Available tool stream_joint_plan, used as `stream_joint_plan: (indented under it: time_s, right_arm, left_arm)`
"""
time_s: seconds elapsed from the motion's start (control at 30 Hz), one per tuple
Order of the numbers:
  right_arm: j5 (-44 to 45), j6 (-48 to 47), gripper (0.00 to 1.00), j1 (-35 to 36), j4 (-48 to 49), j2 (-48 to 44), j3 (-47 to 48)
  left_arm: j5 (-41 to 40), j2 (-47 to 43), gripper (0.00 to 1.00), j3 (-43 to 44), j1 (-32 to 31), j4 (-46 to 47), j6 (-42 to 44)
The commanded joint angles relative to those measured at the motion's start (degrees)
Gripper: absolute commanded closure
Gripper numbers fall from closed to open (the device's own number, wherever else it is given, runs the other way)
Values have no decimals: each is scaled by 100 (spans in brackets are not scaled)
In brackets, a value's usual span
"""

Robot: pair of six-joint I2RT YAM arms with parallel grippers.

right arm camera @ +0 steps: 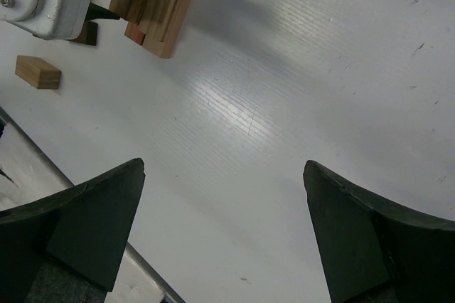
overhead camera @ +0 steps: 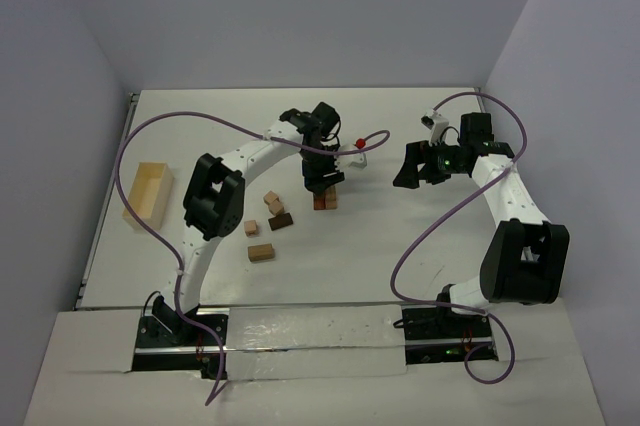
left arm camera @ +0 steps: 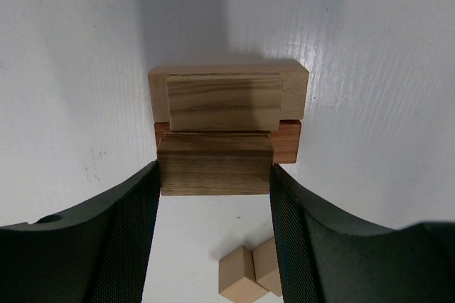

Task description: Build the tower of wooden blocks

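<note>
The tower (overhead camera: 325, 199) stands mid-table. In the left wrist view it shows a tan block (left arm camera: 226, 97) with a reddish-brown one (left arm camera: 286, 142) beside it. My left gripper (left arm camera: 213, 175) is shut on a brown wood block (left arm camera: 215, 164), a finger on each end, right over the tower's near side. I cannot tell whether that block rests on the tower. From above, the left gripper (overhead camera: 325, 184) hangs directly over the tower. My right gripper (overhead camera: 408, 171) (right arm camera: 224, 175) is open and empty, hovering right of the tower (right arm camera: 153, 4).
Loose wood blocks lie left of the tower: a tan one (overhead camera: 273, 203), a dark one (overhead camera: 280, 219) and two more tan ones (overhead camera: 251, 228) (overhead camera: 261, 252). A pale wooden box (overhead camera: 148, 192) sits at the table's left edge. The small red-tipped piece behind the tower is part of my left arm.
</note>
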Motion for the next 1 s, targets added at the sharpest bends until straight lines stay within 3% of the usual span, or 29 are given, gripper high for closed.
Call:
stream_joint_plan:
  time_s: [0.0,0.37,0.67,0.8,0.97]
  right_arm:
    - [-110,51,0,-38,77,3,194]
    - [-120,43,0,-38,68,-6,194]
    - [-92,76,0,-38,61,-13,205]
    - [-40,144,0,-30,120,-90,170]
    - [6,209,0,-3,200,-234,167]
  left_arm:
    - [-22,80,49,259,-56,-56,-45]
    - [-1,48,44,224,-77,-86,4]
    - [115,14,9,335,-92,-176,56]
    - [170,-138,2,372,-98,-222,84]
    - [223,-506,1,486,-65,-414,119]
